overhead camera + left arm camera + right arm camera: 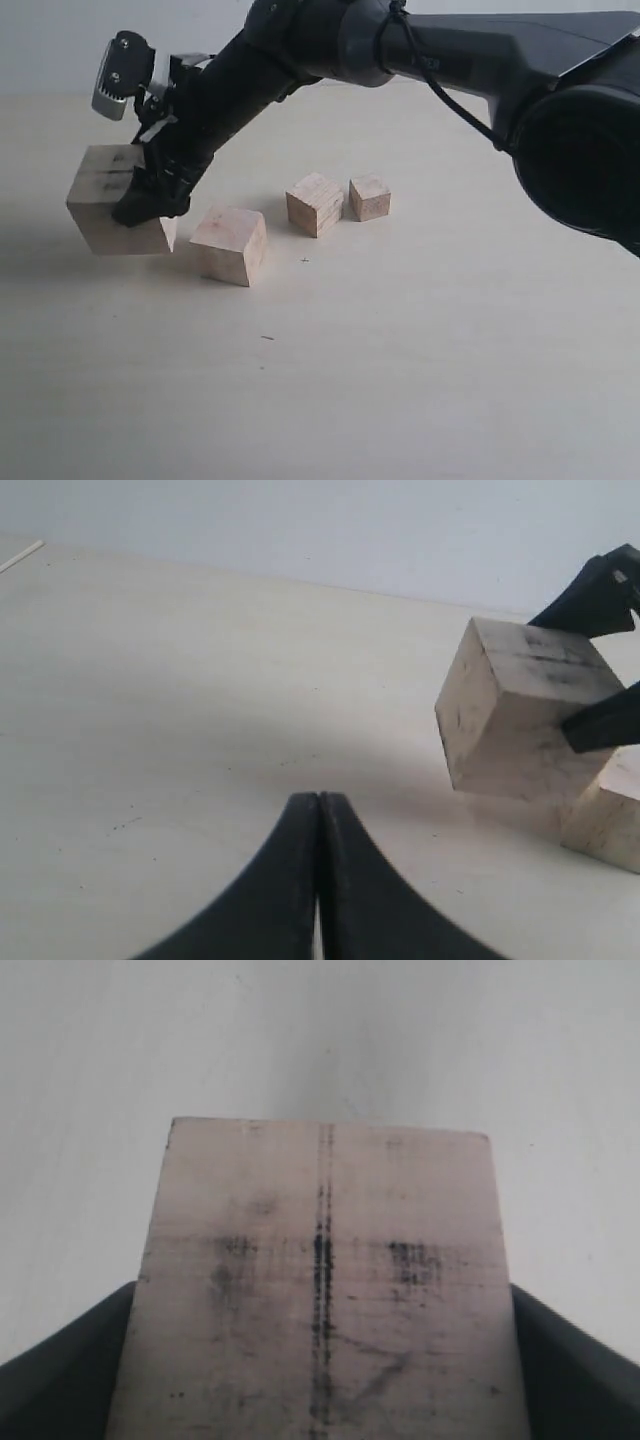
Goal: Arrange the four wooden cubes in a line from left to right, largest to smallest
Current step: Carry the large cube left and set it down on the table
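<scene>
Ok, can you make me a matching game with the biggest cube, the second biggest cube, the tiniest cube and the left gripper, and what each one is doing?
Things:
1. biggest cube
2. second biggest cube
3. tiniest cube
4. left gripper

States:
A. shut, holding nothing
B. at the right end of the row in the exterior view
C. tilted, being gripped
D. flat on the table, right beside the tilted one

Pairs: 1-C, 2-D, 3-B, 4-A
</scene>
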`<state>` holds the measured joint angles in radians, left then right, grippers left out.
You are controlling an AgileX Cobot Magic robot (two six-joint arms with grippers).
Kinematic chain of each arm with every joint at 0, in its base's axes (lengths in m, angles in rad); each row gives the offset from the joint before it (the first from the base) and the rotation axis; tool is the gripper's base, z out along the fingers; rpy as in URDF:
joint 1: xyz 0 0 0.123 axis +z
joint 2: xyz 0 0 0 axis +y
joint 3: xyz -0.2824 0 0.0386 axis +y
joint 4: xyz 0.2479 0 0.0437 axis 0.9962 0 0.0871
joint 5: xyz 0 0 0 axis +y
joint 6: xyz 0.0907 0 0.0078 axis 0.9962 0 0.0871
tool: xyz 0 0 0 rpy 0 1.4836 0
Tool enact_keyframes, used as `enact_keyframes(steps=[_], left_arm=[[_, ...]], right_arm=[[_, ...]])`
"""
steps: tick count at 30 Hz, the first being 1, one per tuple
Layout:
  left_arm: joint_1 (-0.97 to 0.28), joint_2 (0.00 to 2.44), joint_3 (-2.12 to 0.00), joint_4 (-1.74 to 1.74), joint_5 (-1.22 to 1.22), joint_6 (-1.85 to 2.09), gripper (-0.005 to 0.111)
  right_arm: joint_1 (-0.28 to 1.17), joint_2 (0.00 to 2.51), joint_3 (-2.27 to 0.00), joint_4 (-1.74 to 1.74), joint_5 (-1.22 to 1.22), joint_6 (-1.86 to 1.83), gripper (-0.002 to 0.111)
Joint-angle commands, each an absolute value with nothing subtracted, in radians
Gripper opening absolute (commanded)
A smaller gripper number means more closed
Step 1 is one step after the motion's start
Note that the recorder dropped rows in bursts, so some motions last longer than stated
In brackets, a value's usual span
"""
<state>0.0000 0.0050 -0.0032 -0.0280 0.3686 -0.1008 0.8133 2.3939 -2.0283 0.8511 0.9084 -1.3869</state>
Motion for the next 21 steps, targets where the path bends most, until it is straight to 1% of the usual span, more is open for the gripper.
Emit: enact_keyframes(steps=[1, 4, 9, 12, 17, 21], left_arm=[[-0.005, 0.000, 0.000, -0.033, 0.359, -0.098, 0.000], [-0.005, 0.000, 0.000, -0.033, 0.359, -0.098, 0.000], [-0.005, 0.000, 0.000, -0.033, 0.359, -0.098, 0.000], [-0.005, 0.000, 0.000, -0.033, 0.359, -0.098, 0.000], [-0.005, 0.000, 0.000, -0.033, 0.359, -0.098, 0.000], [-0.005, 0.000, 0.000, -0.033, 0.359, -0.098, 0.000]], right_arm=[[0.809, 2.396, -2.042, 0.734, 0.982, -1.363, 0.000], [0.796, 2.396, -2.042, 0.642, 1.035, -1.262, 0.000], [0.773, 2.396, -2.042, 0.639, 1.057, -1.241, 0.000], [0.771, 2.396, -2.042, 0.672, 1.033, -1.241, 0.000], [0.771, 2.411, -2.042, 0.838, 1.008, -1.346, 0.000], [0.771, 2.438, -2.042, 0.856, 0.983, -1.368, 0.000]])
